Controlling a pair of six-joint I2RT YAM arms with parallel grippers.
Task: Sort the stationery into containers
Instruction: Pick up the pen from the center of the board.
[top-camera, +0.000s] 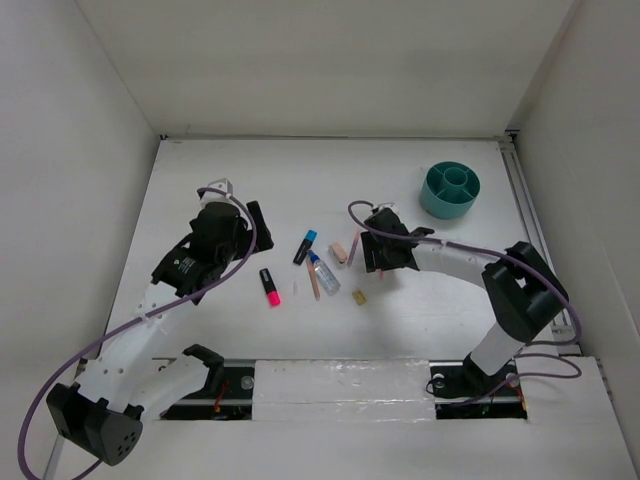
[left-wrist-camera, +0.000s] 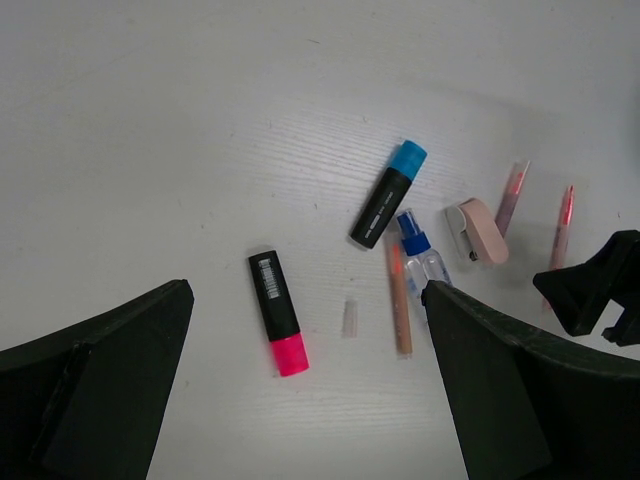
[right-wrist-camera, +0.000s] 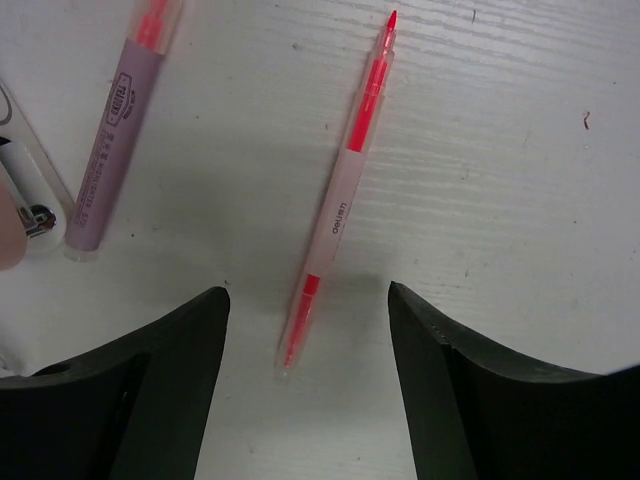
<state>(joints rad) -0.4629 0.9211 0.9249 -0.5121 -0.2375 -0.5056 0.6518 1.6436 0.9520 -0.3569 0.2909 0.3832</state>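
The round teal organiser (top-camera: 450, 190) stands at the far right. The stationery lies mid-table: a pink-capped black marker (left-wrist-camera: 277, 312), a blue-capped black marker (left-wrist-camera: 388, 193), a clear blue-capped bottle (left-wrist-camera: 420, 255), an orange pencil (left-wrist-camera: 398, 295), a pink stapler (left-wrist-camera: 478, 230) and a tiny tan block (top-camera: 359, 296). My right gripper (right-wrist-camera: 308, 300) is open, low over the table. The near end of a thin pink pen (right-wrist-camera: 340, 200) lies between its fingers, untouched. A second, purplish pen (right-wrist-camera: 115, 140) lies to its left. My left gripper (left-wrist-camera: 305, 330) is open and empty above the pink-capped marker.
A small clear cap (left-wrist-camera: 349, 317) lies between the pink-capped marker and the pencil. White walls enclose the table on three sides. The right gripper's black body (left-wrist-camera: 600, 285) shows at the right edge of the left wrist view, beside the pens.
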